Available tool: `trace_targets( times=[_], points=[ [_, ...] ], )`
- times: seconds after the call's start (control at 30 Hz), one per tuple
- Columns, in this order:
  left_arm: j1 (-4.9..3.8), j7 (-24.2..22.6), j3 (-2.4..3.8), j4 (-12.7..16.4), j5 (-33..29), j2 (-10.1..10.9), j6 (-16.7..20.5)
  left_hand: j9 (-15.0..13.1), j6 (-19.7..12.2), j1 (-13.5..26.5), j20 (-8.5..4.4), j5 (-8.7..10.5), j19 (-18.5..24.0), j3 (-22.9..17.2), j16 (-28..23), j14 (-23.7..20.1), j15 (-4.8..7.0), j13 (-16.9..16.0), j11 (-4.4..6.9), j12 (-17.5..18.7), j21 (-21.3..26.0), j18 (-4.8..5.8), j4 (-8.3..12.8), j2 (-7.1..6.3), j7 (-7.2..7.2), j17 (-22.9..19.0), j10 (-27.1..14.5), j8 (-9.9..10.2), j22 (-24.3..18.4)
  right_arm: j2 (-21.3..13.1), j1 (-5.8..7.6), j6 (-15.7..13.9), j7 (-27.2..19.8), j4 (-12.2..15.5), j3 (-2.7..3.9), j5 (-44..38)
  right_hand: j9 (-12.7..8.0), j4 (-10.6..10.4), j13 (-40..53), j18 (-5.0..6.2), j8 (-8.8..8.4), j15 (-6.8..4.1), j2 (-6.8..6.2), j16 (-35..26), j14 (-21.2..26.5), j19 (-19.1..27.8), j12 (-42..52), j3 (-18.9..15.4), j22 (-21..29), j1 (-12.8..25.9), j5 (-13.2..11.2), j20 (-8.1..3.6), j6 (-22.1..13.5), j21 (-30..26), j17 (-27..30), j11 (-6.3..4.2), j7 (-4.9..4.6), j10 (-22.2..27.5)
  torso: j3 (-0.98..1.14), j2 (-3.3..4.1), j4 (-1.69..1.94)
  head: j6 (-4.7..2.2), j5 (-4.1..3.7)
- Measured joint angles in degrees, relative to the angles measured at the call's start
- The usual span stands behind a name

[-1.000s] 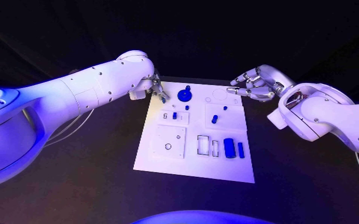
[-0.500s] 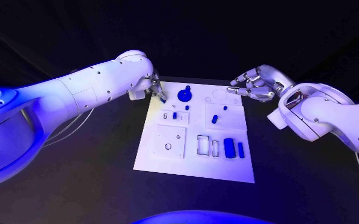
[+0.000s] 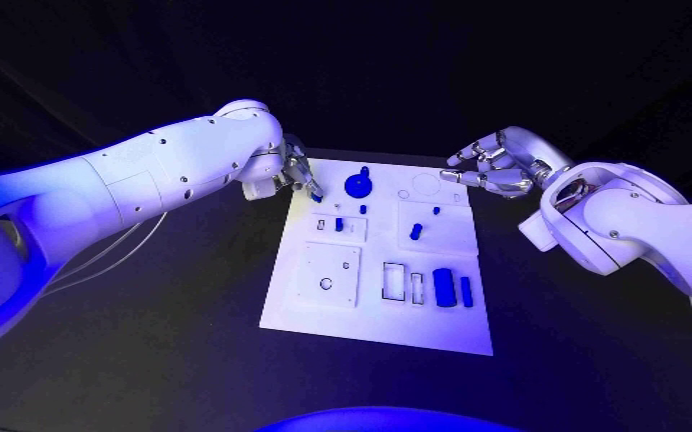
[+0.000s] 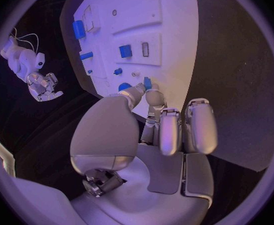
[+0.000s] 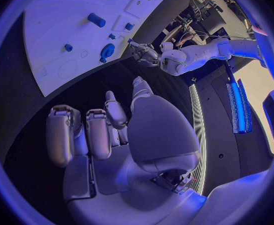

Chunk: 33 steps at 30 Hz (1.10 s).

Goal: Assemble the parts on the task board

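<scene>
The left arm (image 3: 159, 167) hides most of the left hand (image 3: 296, 174), which pinches a small blue part (image 4: 147, 82) over the far left corner of the task board (image 3: 378, 327), while the right hand (image 3: 490, 167) hovers empty, fingers loosely curled, just beyond the board's far right corner.

The black table (image 3: 173, 352) bears the white task board (image 3: 375, 322).

The scene is dimly lit, and the background is lost in black. The board (image 3: 378, 252) is shown brightest. Highlights are seen on the left arm (image 3: 144, 177) and right arm (image 3: 613, 222). Straight edges are bent in both wrist views, which are ringed by dark frames. Small parts are rendered soft.
</scene>
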<state>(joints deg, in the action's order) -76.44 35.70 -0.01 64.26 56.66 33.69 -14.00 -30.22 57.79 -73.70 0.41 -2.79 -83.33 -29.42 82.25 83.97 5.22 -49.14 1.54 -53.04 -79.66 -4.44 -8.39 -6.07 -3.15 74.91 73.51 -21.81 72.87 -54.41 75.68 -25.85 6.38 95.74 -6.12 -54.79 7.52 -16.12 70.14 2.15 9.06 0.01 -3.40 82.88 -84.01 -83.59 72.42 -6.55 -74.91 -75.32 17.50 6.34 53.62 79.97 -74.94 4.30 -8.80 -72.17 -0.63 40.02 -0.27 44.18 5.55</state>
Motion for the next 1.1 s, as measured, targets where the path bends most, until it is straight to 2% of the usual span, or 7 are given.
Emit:
trace_targets(
  times=[0.27, 0.4, 0.57, 0.8, 1.1],
  points=[
    [0.01, 0.0, 0.06, 6.7, -2.6, 3.5, 2.6, 0.0, 0.3, 0.6, 0.00, 0.01, 0.0, -1.0, 0.0, 0.0, 0.00, -0.2, 0.16, -0.2, 0.0, 0.00, 0.3, -0.60, -0.06, 0.0, 0.4, -0.3, 0.3, -0.1, 0.00, 0.0, 0.0, 0.1, -0.01, 0.0, 0.0, 0.0, 0.0, 0.00, 0.00, -0.02, 0.00, 0.0, 0.0, 0.0, 0.0, 0.0, 0.0, 0.0, 0.0, 0.00, 0.0, 0.0, 0.0, 0.00, 0.00, 0.0, -0.01, -0.04, 0.05, 0.26, 0.28],
    [0.21, 0.0, 0.07, 8.7, -2.9, 4.6, 3.8, -0.2, 0.4, 1.1, 0.00, 0.02, 0.0, -1.5, 0.0, 0.0, 0.00, -0.4, 0.24, -0.6, -0.4, 0.00, 0.8, -1.05, -0.01, 0.0, 0.5, -0.5, 0.5, -0.2, 0.00, 0.0, 0.0, 0.1, -0.02, 0.0, 0.0, 0.0, 0.0, 0.00, 0.00, -0.02, 0.00, 0.0, 0.0, 0.0, 0.0, 0.0, 0.0, 0.0, 0.0, 0.00, 0.0, 0.0, 0.0, 0.00, 0.00, 0.0, -0.02, -0.04, 0.05, 0.42, 0.39],
    [1.08, 0.0, 0.06, 10.4, -2.5, 5.7, 5.3, -0.2, 0.6, 1.4, 0.00, 0.03, 0.0, -1.9, 0.0, 0.0, 0.00, -0.4, 0.37, -0.6, -0.4, 0.00, 0.9, -1.36, 0.17, 0.0, 0.8, -0.6, 0.7, -0.2, 0.00, 0.0, 0.0, 0.1, -0.01, 0.0, 0.0, 0.0, 0.0, 0.00, 0.00, -0.02, 0.00, 0.0, 0.0, 0.0, 0.0, 0.0, 0.0, 0.0, 0.0, 0.00, 0.0, 0.0, 0.0, 0.00, 0.00, 0.0, -0.01, -0.04, 0.07, 0.63, 0.55],
    [2.89, -0.2, 0.00, 12.1, -0.4, 6.5, 7.0, -0.2, 0.6, 1.9, 0.00, 0.10, 0.0, -2.3, 0.0, 0.0, 0.00, -0.5, 0.37, -0.6, -0.4, 0.00, 1.3, -1.42, 0.18, 0.0, 0.8, -0.6, 0.9, -0.2, 0.00, 0.0, 0.0, 0.1, -0.01, 0.0, 0.0, 0.0, 0.0, 0.00, 0.00, -0.02, 0.00, 0.0, 0.0, 0.0, 0.0, 0.0, 0.0, 0.0, 0.0, 0.00, 0.0, 0.0, 0.0, 0.00, 0.00, 0.0, -0.03, -0.02, 0.05, 0.84, 0.69],
    [3.63, -0.3, -0.01, 13.2, 2.1, 6.8, 7.8, -0.2, 0.8, 2.6, 0.00, 0.01, 0.0, -3.2, 0.0, 0.0, 0.00, -0.7, 0.41, -0.9, -0.4, 0.00, 1.9, -2.09, 0.39, 0.0, 1.2, -0.8, 1.0, -0.2, 0.00, 0.0, 0.0, 0.0, -0.01, 0.0, 0.0, 0.0, 0.0, 0.00, 0.00, -0.02, 0.00, 0.0, 0.0, 0.0, 0.0, 0.0, 0.0, 0.0, 0.0, 0.00, 0.0, 0.0, 0.0, 0.00, 0.00, 0.0, -0.04, 0.02, -0.02, 0.89, 0.85]
  ],
)
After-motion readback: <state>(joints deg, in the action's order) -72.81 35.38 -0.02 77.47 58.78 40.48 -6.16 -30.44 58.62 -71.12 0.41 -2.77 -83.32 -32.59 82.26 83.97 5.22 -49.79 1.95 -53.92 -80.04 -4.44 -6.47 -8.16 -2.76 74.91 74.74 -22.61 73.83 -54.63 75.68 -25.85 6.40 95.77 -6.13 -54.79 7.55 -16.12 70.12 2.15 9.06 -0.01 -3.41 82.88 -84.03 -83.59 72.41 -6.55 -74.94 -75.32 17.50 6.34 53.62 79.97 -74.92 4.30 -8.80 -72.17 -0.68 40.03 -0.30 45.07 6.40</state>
